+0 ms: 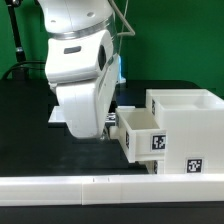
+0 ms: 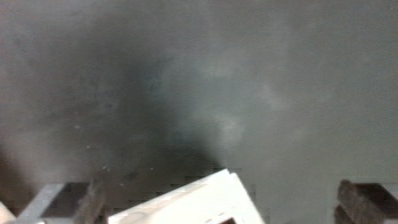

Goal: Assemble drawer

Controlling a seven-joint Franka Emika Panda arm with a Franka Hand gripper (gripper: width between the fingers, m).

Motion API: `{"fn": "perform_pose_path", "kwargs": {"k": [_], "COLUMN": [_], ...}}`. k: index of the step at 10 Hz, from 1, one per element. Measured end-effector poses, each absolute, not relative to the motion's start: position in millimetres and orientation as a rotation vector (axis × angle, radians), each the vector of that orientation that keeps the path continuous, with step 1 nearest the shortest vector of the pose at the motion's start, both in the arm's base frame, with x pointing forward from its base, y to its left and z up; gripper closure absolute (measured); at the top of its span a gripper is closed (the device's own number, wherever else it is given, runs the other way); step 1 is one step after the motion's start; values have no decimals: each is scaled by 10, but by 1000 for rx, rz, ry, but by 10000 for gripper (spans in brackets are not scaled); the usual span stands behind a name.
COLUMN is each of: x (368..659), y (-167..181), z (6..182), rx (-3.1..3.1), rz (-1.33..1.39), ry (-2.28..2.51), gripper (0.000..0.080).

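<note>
The drawer's big white housing [image 1: 186, 125] stands on the black table at the exterior view's right, with black-and-white tags on its front. One small white tray [image 1: 140, 134] sticks partway out of the housing's side toward the arm and carries a tag. My gripper [image 1: 108, 128] hangs just beside the tray's outer end. In the wrist view the gripper [image 2: 210, 204] is open. Its dark fingers [image 2: 54, 203] stand wide apart with a white corner of a flat sheet between them, touching neither. A second tray shows, shut, just below the first.
A long low white rail [image 1: 90, 186] runs along the table's front edge. A flat white sheet [image 1: 56, 114] lies behind the arm at the exterior view's left. A green backdrop stands behind the table.
</note>
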State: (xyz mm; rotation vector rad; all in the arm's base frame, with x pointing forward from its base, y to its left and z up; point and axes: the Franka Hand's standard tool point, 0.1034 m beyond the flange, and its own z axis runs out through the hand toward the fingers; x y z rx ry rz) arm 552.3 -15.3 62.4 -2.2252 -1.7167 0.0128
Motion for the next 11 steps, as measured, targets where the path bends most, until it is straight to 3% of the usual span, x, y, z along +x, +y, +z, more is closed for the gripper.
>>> {"fn": "perform_pose_path", "kwargs": {"k": [8, 11], "x": [5494, 5376], "y": [-120, -482], "z": [659, 624], "rx": [-2285, -2108], "rz": [44, -4], "ry": [-1656, -1870], "gripper": [151, 151]}}
